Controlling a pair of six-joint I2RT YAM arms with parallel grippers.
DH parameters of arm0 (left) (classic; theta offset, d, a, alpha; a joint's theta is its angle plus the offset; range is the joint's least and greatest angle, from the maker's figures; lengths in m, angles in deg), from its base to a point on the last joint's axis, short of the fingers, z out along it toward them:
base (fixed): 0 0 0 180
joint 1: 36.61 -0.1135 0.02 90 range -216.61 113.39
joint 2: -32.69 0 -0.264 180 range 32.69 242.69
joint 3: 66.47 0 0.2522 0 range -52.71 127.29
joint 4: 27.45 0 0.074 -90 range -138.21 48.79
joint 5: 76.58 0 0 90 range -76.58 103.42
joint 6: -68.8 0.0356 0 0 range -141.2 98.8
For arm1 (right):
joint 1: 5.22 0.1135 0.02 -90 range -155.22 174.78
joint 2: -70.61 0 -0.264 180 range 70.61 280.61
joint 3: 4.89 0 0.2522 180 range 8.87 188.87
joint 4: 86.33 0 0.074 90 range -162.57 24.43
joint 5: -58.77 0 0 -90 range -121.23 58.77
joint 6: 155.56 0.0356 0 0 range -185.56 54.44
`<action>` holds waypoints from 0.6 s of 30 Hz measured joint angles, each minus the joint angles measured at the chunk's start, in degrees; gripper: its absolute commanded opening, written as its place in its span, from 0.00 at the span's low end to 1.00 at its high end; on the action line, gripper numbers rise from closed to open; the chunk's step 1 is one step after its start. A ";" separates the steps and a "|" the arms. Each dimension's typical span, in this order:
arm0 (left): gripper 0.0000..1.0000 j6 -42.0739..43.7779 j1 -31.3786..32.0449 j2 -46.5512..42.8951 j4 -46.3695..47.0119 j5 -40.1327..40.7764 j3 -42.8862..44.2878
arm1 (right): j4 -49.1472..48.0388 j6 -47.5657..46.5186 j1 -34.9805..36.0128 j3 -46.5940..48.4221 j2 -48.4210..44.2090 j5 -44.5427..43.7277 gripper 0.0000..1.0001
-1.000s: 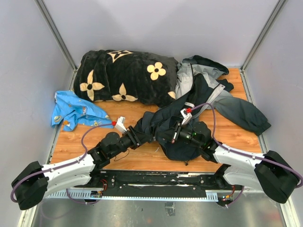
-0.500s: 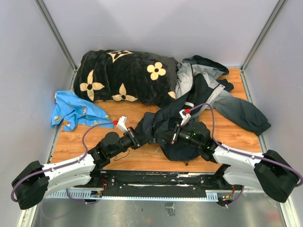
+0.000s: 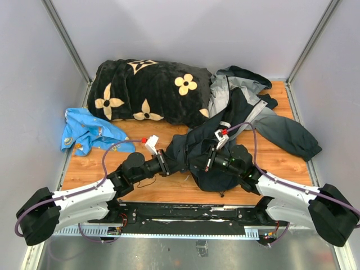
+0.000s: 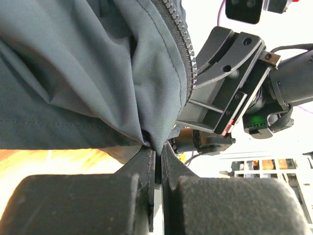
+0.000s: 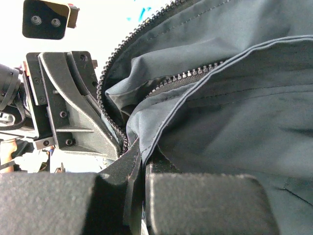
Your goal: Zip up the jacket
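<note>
On the wooden table (image 3: 163,191) we see the jacket (image 3: 247,121) sprawled from the far right corner to the near middle. It touches the black flowered blanket (image 3: 152,90), and a small blue cloth (image 3: 87,132) lies at the left. Our left gripper (image 4: 156,160) is clenched on a fold of jacket beside the zipper teeth (image 4: 185,46). Our right gripper (image 5: 141,164) pinches another zipper-side edge. From above, dark cloth hides both pinches; the wrist views show them.
</note>
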 measured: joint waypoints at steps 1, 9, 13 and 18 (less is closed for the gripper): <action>0.00 0.61 -0.02 0.46 -0.46 -0.39 0.74 | 0.44 -0.20 -0.11 0.00 -0.68 -0.15 0.01; 0.01 5.05 -0.02 3.13 -7.19 -1.36 5.79 | 5.18 -2.12 -0.15 0.09 -4.92 -1.75 0.01; 0.16 5.68 -0.02 2.80 -8.57 -1.09 6.08 | 5.53 -2.27 -0.15 0.09 -4.90 -1.64 0.01; 0.21 5.05 0.00 0.59 -8.85 -1.16 5.29 | 3.76 -1.84 -0.15 0.07 -4.09 -1.40 0.01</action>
